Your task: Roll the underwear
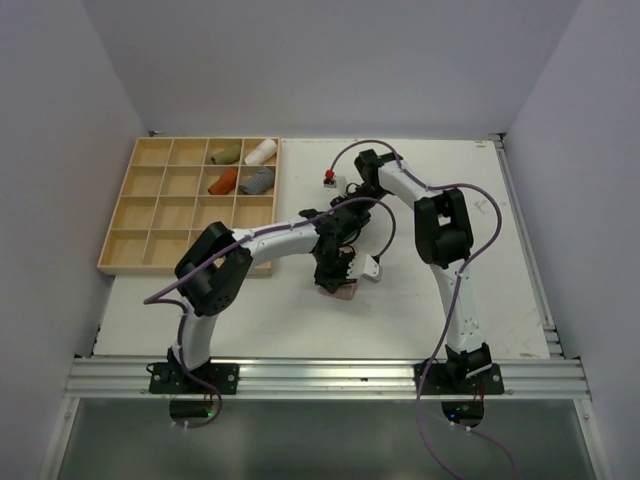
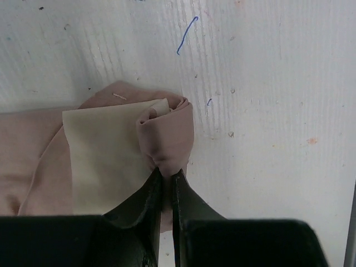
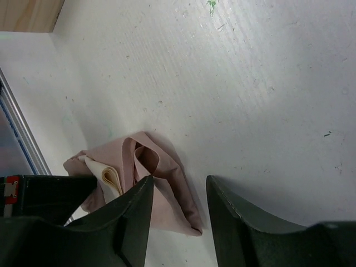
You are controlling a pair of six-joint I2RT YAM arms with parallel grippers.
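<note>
Soft, even light falls from above in the overhead view: the table (image 1: 480,300) reads bright white, the arms cast only faint, blurred shadows, and the strip below the rail (image 1: 330,378) sinks into dim grey-green. Fine detail there is a little soft. In the left wrist view the table is close to washed out, while the fingers (image 2: 142,214) of the left gripper (image 2: 167,173) are near-black with little detail; the folds of the pale underwear (image 2: 169,139) are crisp. In the right wrist view a brighter patch lies on the table at right, the left edge is shaded, and the right gripper (image 3: 179,183) looms dark and slightly soft.
</note>
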